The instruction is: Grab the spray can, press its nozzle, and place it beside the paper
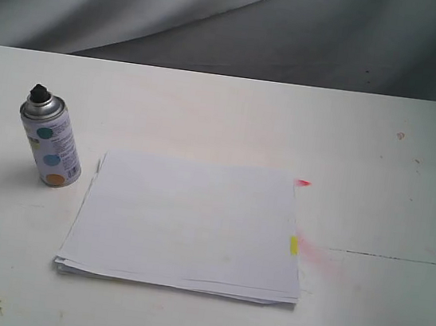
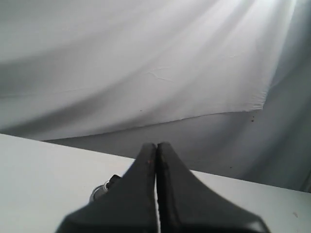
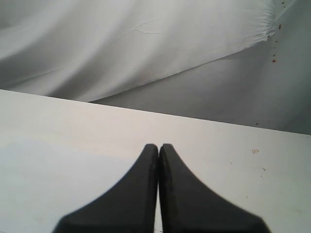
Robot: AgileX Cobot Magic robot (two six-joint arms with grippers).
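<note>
The spray can [image 1: 50, 147] stands upright on the white table at the left, silver with coloured dots on its label. Its black nozzle [image 1: 40, 94] crowns the domed top. Just to its right lies the paper [image 1: 187, 223], a thin white stack with a pink and a yellow mark on its right edge. No arm shows in the exterior view. My left gripper [image 2: 156, 145] is shut with nothing held; the can's top [image 2: 103, 190] peeks out beside its dark fingers [image 2: 131, 194]. My right gripper [image 3: 158, 145] is shut and empty above the table.
A grey cloth backdrop [image 1: 237, 21] hangs behind the table's far edge. A faint dark line [image 1: 382, 256] and a pink smudge [image 1: 320, 255] mark the tabletop to the right of the paper.
</note>
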